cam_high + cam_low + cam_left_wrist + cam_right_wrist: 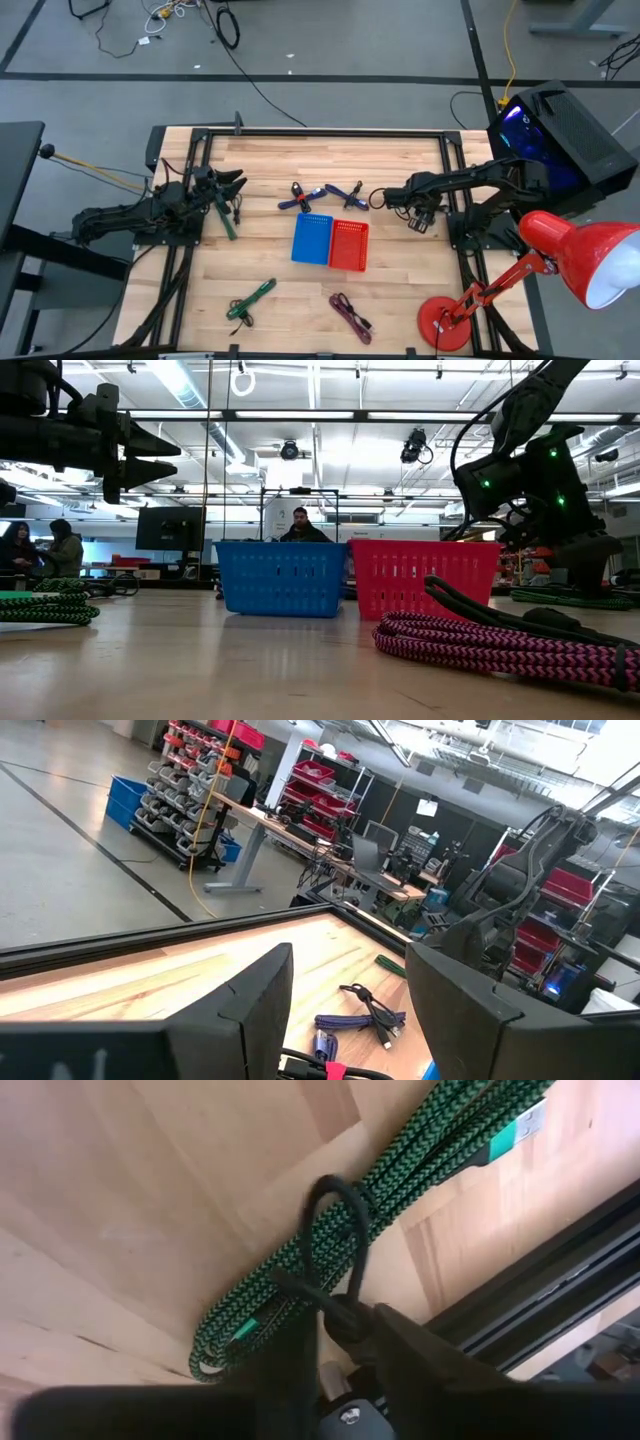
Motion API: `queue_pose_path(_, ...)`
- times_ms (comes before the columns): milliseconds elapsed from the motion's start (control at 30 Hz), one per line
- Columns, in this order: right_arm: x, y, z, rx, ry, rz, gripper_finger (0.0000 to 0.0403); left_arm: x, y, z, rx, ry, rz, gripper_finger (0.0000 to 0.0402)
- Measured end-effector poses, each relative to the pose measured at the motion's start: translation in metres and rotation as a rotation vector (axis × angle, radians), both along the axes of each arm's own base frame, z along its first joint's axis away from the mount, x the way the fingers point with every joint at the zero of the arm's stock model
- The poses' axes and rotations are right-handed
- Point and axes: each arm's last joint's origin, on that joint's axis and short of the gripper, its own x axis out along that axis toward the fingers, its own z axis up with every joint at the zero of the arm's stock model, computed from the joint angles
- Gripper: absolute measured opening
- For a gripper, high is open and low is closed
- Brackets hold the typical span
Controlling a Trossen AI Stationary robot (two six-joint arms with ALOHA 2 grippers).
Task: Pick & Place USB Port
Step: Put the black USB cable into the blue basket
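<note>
At the table's right edge, right end effector [345, 1325] closing on green cable [400, 1190], left end effector [238, 186] released.

We see the blue basket [311, 238] and red basket [348, 245] touching side by side at the middle of the table [260, 180], leaving room for a straight pass between its two halves. Behind them lie blue cables [322, 195]; in front, a green cable [249, 298] and a pink-black cable [351, 315]. Bare wood runs between these. The red lamp [540, 265] overhangs the right front corner.
</note>
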Motion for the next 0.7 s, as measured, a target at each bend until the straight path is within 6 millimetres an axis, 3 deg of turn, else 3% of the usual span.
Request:
queue_pose_path(100, 0.000, 0.000, 0.000, 0.002, -0.001, 0.001, 0.0014, 0.000, 0.000, 0.000, 0.000, 0.000, -0.001, 0.0202)
queue_pose_path(367, -0.001, 0.001, 0.003, 0.037, 0.029, 0.028, 0.0002, 0.000, 0.000, 0.000, 0.000, 0.000, 0.000, 0.0202)
queue_pose_path(500, 0.002, -0.001, 0.019, -0.002, 0.090, 0.035, 0.0001, 0.000, 0.000, 0.000, 0.000, -0.001, 0.000, 0.0202)
queue_pose_path(700, 0.024, -0.007, 0.059, -0.029, -0.038, 0.090, 0.0001, 0.000, 0.000, 0.000, -0.005, -0.003, -0.001, 0.0202)
